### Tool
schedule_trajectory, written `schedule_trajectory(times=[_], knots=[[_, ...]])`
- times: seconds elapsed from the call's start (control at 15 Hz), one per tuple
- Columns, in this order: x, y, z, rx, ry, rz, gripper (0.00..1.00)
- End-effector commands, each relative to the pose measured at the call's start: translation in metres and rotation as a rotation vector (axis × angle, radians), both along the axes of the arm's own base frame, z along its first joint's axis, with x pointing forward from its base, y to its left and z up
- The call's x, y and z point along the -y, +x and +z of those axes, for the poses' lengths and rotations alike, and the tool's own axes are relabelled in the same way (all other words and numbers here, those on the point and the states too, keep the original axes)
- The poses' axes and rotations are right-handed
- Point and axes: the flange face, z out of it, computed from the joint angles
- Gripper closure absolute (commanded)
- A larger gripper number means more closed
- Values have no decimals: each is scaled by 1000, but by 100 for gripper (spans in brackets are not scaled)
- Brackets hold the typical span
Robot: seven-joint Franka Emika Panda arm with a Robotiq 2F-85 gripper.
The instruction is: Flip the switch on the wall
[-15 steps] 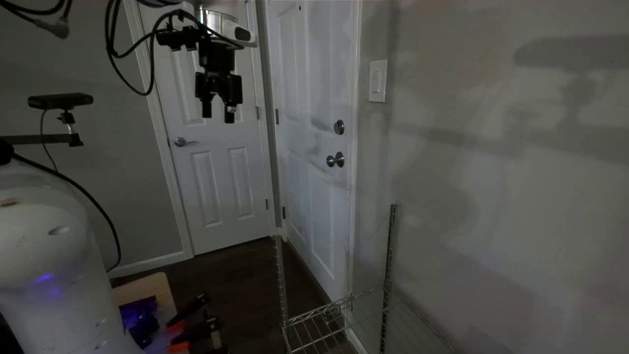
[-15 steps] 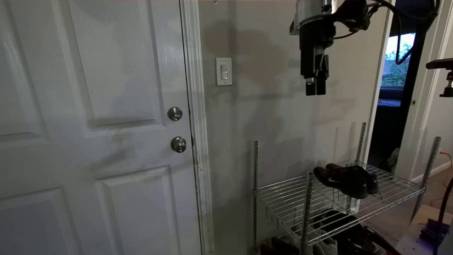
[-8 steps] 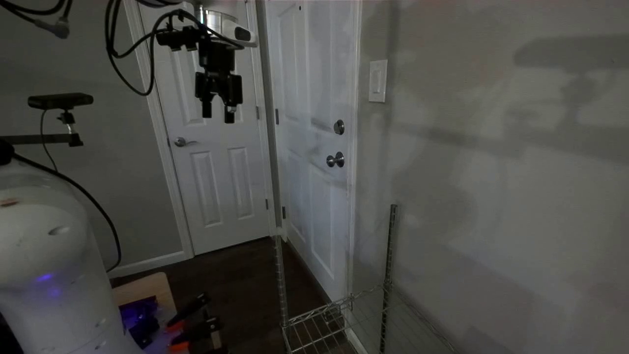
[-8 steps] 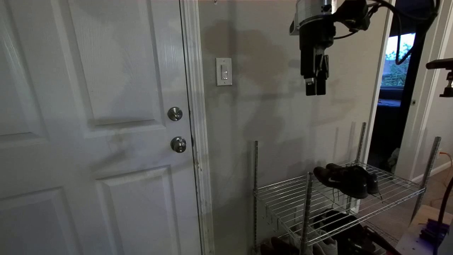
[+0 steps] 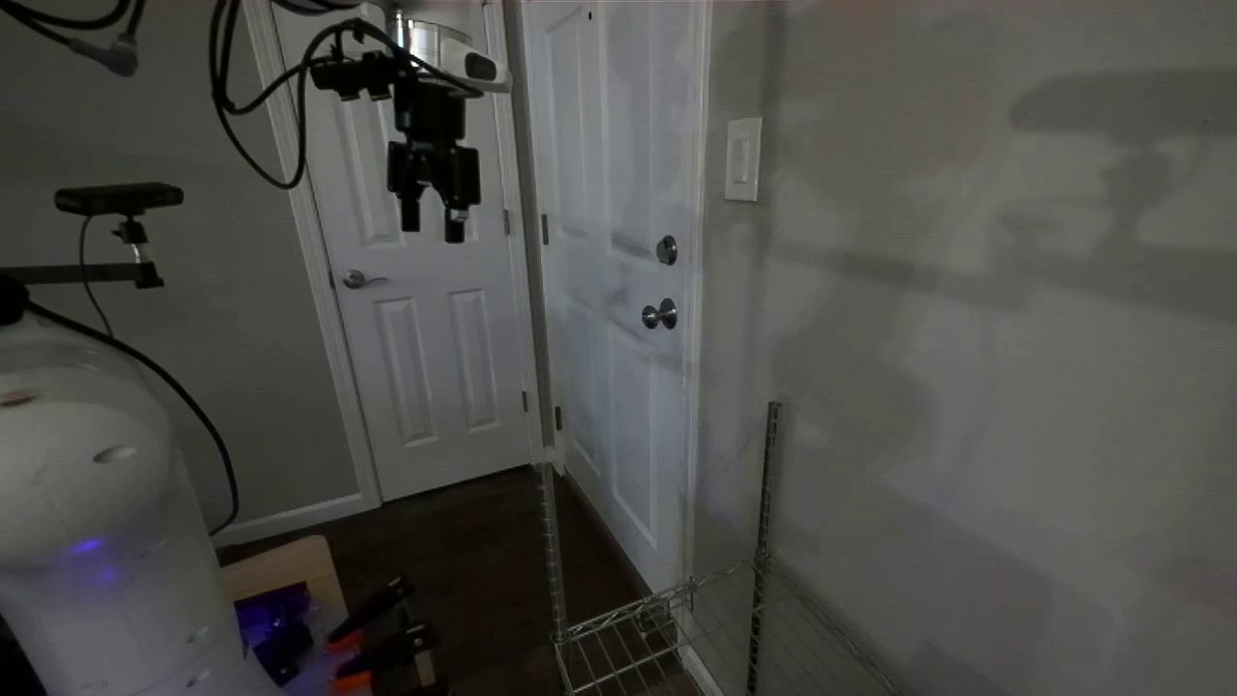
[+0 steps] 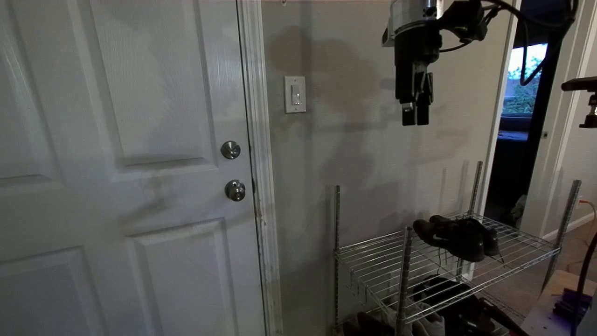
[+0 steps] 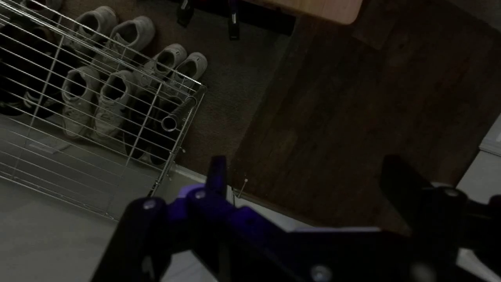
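The switch [image 5: 743, 159] is a small white upright plate on the pale grey wall [image 5: 966, 406], just right of the door frame. It also shows in an exterior view [image 6: 295, 94], with the wall [image 6: 308, 163] around it. My gripper [image 5: 433, 230] points downward and is open and empty, with a gap between its fingers. In an exterior view my gripper [image 6: 415, 120] appears to the right of the switch, its tips a little lower than the plate. In the wrist view my gripper [image 7: 305, 158] has its fingers wide apart over the dark floor. The switch is out of the wrist view.
A white panelled door [image 6: 163, 196] with a deadbolt [image 6: 230, 150] and a round knob [image 6: 235, 190] stands beside the switch. A wire shelf [image 6: 447, 266] with upright posts and dark shoes [image 6: 457, 237] stands below, against the wall. Cables [image 5: 256, 97] loop beside the arm.
In an exterior view my gripper has shifted very slightly to the right during the last half second. It stays open. The switch looks unchanged.
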Motion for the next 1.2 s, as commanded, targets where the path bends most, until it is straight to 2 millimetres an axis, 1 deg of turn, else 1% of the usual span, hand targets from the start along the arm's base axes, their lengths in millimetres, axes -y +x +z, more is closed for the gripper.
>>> schedule_trajectory(times=[0.0, 0.27, 0.53, 0.8, 0.93, 1.13], knots=[[8, 12, -5, 16, 36, -13, 0], [13, 38, -14, 79, 74, -39, 0], [18, 76, -27, 151, 81, -69, 0], [20, 110, -39, 295, 49, -73, 0], [18, 122, -43, 377, 19, -58, 0], [16, 133, -43, 501, -18, -35, 0]])
